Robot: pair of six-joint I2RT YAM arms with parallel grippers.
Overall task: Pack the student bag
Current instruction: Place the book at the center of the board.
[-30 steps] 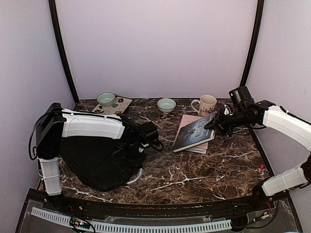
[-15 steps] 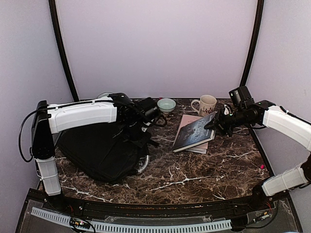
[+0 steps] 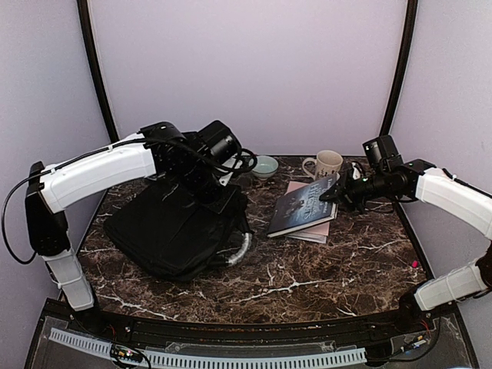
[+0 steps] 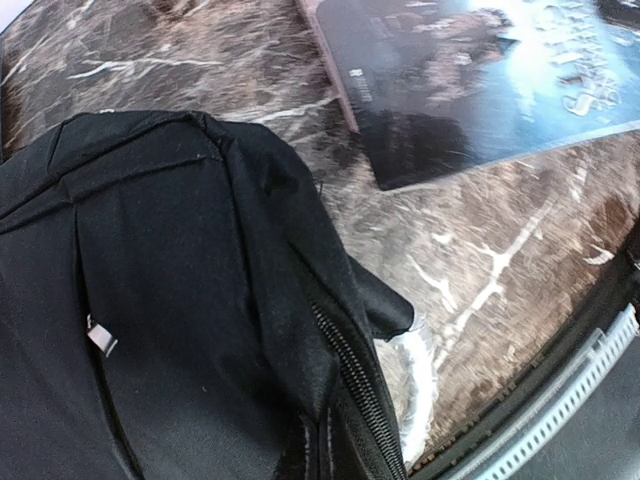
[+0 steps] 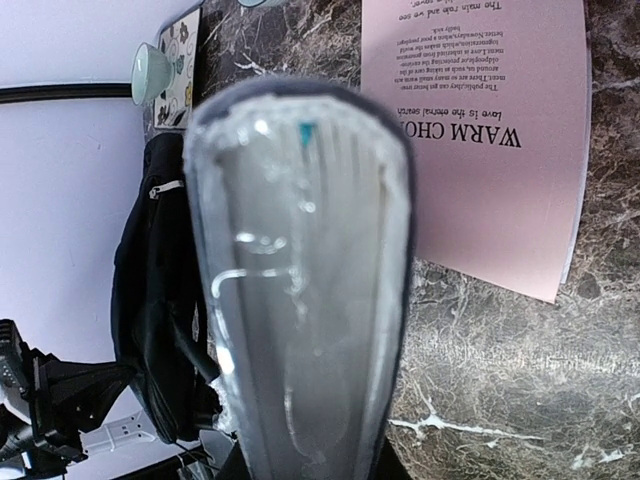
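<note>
The student bag point(image 3: 173, 231) is a big black backpack on the left of the table, its grey-white handle point(image 3: 243, 250) at its right edge. My left gripper point(image 3: 221, 187) is at the bag's far right edge and holds that edge raised. In the left wrist view the closed fingertips show at the bottom, pinching the bag's fabric beside the zipper. My right gripper point(image 3: 337, 194) is shut on the right edge of a dark blue book point(image 3: 301, 206) and tilts it up off a pink book point(image 3: 317, 232). The blue book's plastic-wrapped edge point(image 5: 300, 260) fills the right wrist view, with the pink book point(image 5: 480, 130) beneath.
A cream mug point(image 3: 327, 164) and a teal bowl point(image 3: 266, 165) stand at the back, behind the books. Another teal bowl point(image 5: 150, 72) sits by a patterned card point(image 5: 182, 55) at the back left. Walls enclose the table on three sides.
My left arm has risen and swung right and back, lifting the bag's edge and dragging the bag toward the books. My right gripper has shifted the blue book slightly left.
</note>
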